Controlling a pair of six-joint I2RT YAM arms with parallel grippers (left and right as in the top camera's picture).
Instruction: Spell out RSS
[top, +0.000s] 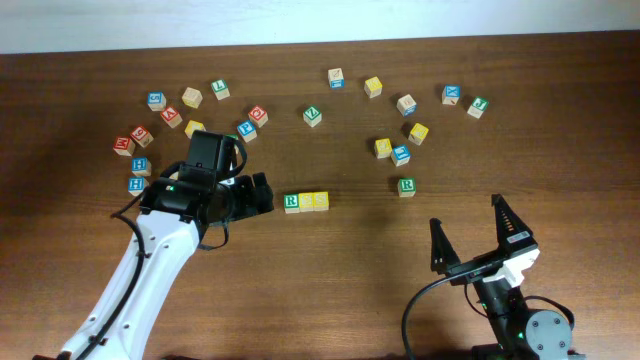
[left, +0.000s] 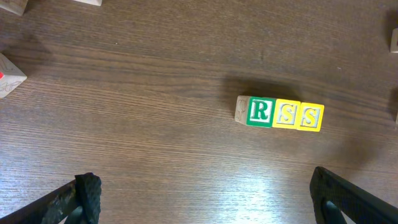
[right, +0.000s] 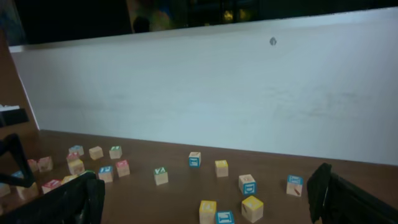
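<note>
Set touching in a row: green R cube (left: 260, 111), yellow S cube (left: 286, 114), second yellow S cube (left: 310, 116); near, left gripper (left: 205, 199) spread empty; well apart, right gripper (top: 466, 215) released too, seemingly empty.

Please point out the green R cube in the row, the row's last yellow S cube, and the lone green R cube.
row's green R cube (left: 260, 111): left wrist view, top face.
last yellow S cube (left: 310, 116): left wrist view, top face.
lone green R cube (top: 406, 186): overhead view, top face.
</note>
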